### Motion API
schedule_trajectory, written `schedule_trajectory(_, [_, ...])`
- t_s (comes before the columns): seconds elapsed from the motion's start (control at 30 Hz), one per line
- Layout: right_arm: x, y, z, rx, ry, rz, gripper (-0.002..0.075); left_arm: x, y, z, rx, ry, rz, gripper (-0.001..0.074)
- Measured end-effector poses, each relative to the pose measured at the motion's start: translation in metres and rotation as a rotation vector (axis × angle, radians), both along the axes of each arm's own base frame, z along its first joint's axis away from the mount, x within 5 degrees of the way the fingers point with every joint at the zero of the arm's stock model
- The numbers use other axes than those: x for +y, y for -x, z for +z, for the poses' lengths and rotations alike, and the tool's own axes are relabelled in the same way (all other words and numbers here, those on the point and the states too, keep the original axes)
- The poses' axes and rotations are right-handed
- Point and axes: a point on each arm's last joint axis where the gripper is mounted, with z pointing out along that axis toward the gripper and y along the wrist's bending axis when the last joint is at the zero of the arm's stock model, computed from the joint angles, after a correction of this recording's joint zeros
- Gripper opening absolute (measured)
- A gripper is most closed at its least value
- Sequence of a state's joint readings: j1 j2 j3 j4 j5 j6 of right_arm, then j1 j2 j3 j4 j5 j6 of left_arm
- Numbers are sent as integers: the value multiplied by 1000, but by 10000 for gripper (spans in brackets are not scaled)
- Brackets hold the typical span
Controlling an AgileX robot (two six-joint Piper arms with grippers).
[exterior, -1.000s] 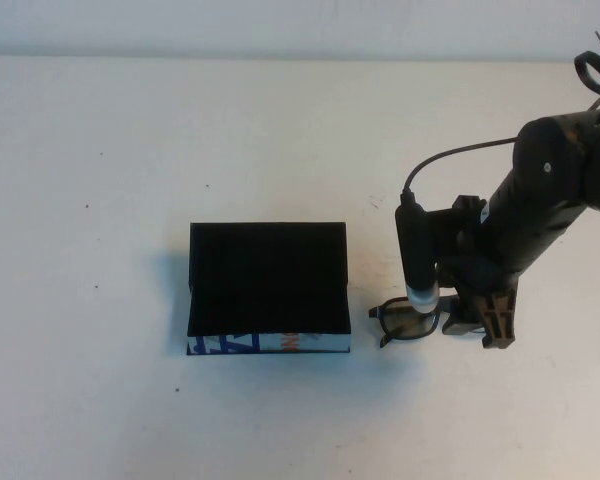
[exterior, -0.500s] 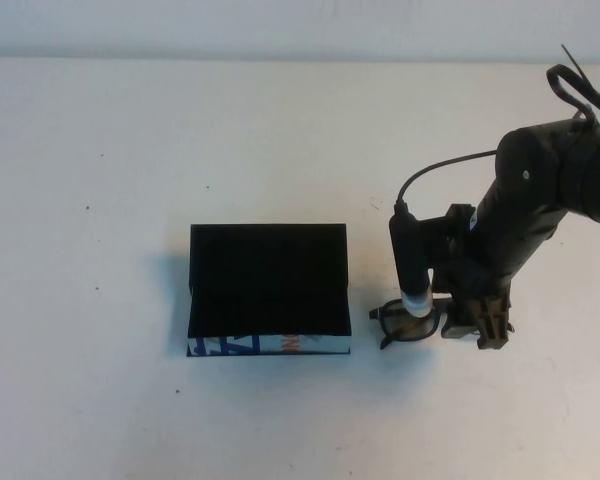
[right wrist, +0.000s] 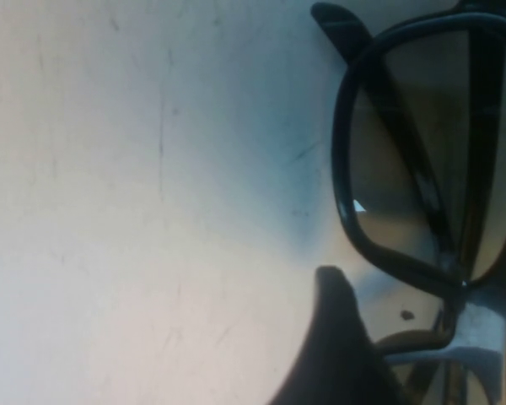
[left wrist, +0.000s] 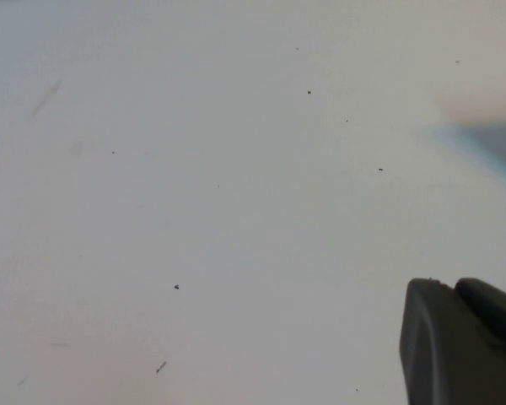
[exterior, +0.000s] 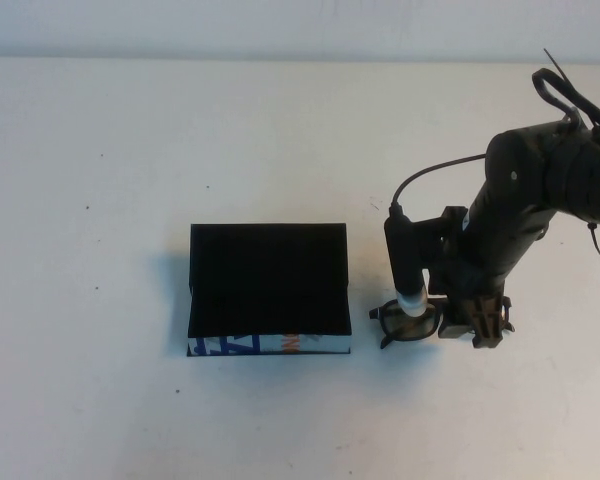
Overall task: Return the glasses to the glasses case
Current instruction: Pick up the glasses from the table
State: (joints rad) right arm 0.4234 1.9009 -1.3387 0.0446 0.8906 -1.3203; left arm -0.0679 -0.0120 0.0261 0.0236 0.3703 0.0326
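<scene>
The glasses point(exterior: 401, 324), dark-framed with folded arms, lie on the table just right of the glasses case point(exterior: 268, 280). The case is a black box with a light strip of blue and orange print point(exterior: 270, 344) along its near edge. My right gripper point(exterior: 485, 328) is down at the table over the right end of the glasses, open, with its jaws either side of the frame. In the right wrist view one finger point(right wrist: 337, 337) stands beside the frame point(right wrist: 344, 160), a small gap between them. My left gripper point(left wrist: 455, 291) is shut and empty over bare table, out of the high view.
The white table point(exterior: 130, 150) runs to a pale back wall point(exterior: 280, 25). The right arm's wrist camera hangs over the left lens of the glasses.
My right arm has shifted slightly left and lower, and its fingers have drawn closer together at the right end of the glasses. The glasses and the case have not moved.
</scene>
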Motion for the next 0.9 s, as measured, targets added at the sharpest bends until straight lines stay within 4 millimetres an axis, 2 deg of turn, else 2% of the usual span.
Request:
schedule_trajectory(0.2, [0, 0, -2, 5, 4, 1, 400, 0, 0, 0, 0, 0, 0, -1])
schedule_trajectory(0.5, [1, -2, -15, 38, 19, 1, 398, 0, 0, 0, 0, 0, 0, -1])
schedule_trajectory(0.73, [0, 0, -14, 53, 29, 6, 395, 0, 0, 0, 0, 0, 0, -1])
schedule_trajectory(0.9, [-2, 2, -12, 67, 39, 11, 324, 0, 0, 0, 0, 0, 0, -1])
